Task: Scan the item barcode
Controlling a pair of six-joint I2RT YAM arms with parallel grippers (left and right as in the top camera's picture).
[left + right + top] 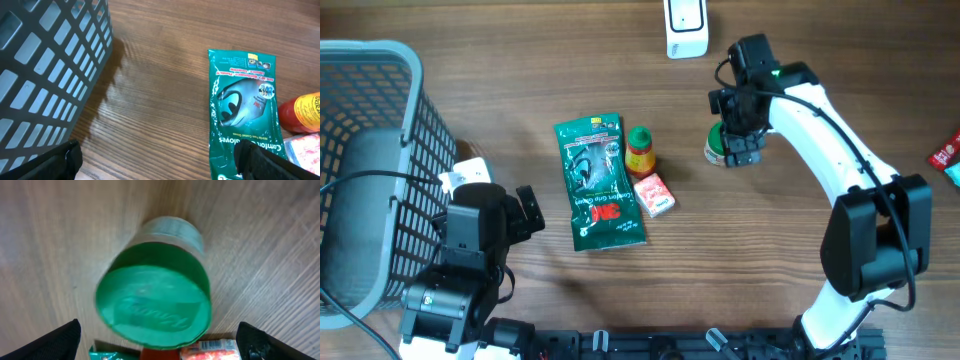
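R fingers (262, 342) spread wide above green-lid jar (155, 305), upper right of centre; L fingers (50, 165) wide too, lower left by basket (45, 65)

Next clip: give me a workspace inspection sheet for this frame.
Surface: wooden table, nothing spilled.
Job's things: green glove packet, small orange bottle, pink box, green-lidded jar; white device, likely the scanner, at the far edge.
Clutter: red packet at the right edge.
Grippers: left gripper open, empty; right gripper open above the jar.
Cables: black cable across the basket.
Surroundings: grey mesh basket at left.
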